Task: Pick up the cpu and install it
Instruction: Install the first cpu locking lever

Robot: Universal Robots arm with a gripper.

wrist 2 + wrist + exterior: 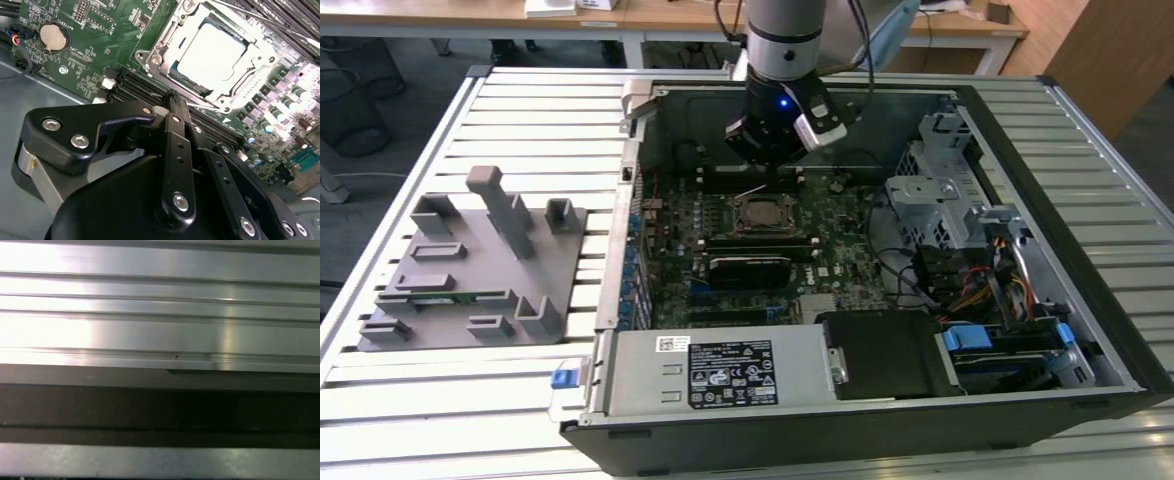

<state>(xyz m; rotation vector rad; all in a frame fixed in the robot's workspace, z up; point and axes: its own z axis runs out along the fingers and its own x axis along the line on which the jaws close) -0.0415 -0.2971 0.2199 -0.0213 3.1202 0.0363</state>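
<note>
Sitting inside the square black-and-metal socket frame on the green motherboard, the small flat cpu with its pale silver-grey metal top looks already placed, though the frame's load plate and thin retaining lever appear not yet closed over it. In the second wrist view the black gripper has its fingers drawn together with nothing between them, hanging just above the memory slots beside the socket.

My judgement of the risks: the chip may not be fully seated flat, and any sideways brush from the closed fingertips could shift it and bend the socket contacts beneath. The raised lever is thin and close to the arm, so a careless pass could snag it. Nearby capacitors and slot latches are also within reach of a stray move.

As for containers, the open black computer case on the slatted metal table holds the motherboard, a boxed power supply, a metal drive cage and bundled cables. Well apart on the exterior view's left, the grey plastic fixture holds a long thin green memory stick in one slot.
</note>
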